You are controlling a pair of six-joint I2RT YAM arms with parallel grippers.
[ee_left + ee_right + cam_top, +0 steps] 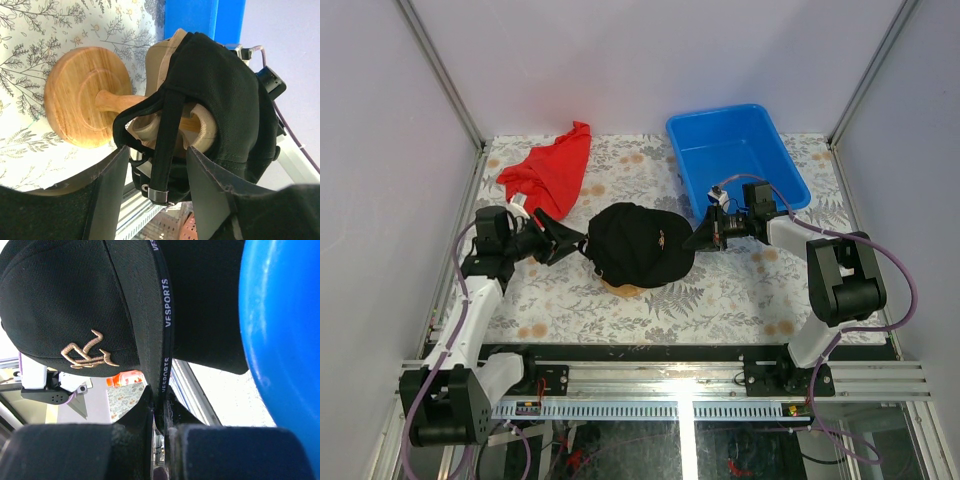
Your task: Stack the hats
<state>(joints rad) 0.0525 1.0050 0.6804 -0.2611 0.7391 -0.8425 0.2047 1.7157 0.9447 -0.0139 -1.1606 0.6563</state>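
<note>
A black hat (638,245) with a gold emblem (85,352) sits over a round-topped wooden stand (82,97) in the middle of the table. A tan hat (161,55) shows as a layer under it. My left gripper (570,240) is at the hat's back, open. The black rear strap (165,140) hangs between its fingers (107,195), with a gap on each side. My right gripper (705,235) is shut on the black hat's brim (150,315), pinching its taped edge. In the wrist views the left gripper (157,150) and the right gripper (162,397) are close to the hat.
A red cloth (552,170) lies at the back left. A blue bin (735,155) stands at the back right, just behind my right gripper and also filling the right wrist view's side (285,340). Metal frame posts flank the table, and a rail runs along the near edge.
</note>
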